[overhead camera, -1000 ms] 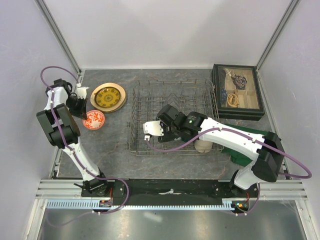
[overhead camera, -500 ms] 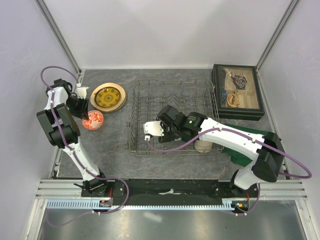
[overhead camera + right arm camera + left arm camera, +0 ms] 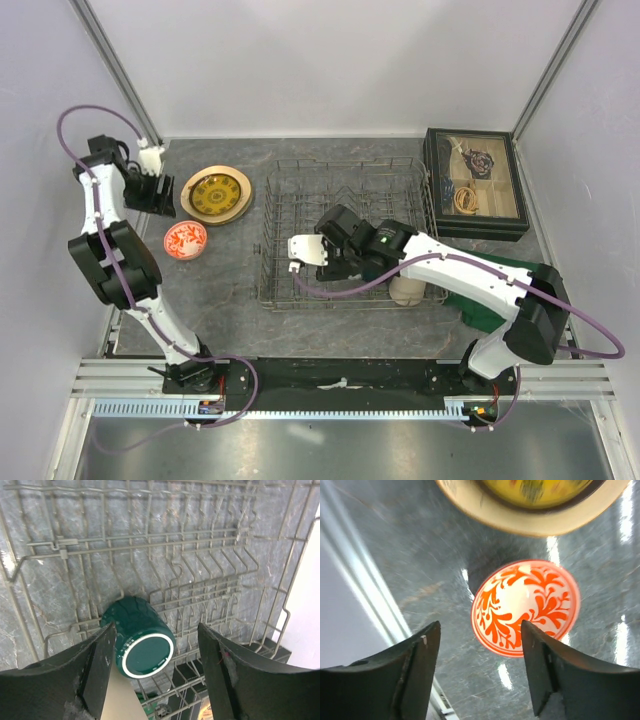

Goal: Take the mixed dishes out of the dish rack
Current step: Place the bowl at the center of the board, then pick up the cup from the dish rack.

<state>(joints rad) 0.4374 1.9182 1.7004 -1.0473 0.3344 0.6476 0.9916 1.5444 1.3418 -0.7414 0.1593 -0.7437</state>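
Lower spread right hand (image 3: 156, 627) squarely astride mug (image 3: 142, 647) in rack (image 3: 150, 545), clear of tines. Lift left hand (image 3: 480, 625), also apart, off bowl (image 3: 527, 605).

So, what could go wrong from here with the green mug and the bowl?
1. The dark green mug sits upside down among the dish rack tines; the open right gripper could snag a wire or let the round body tip over.
2. The small red-and-white bowl sits near the gold-brown patterned plate; the open left gripper above it might nudge them together.
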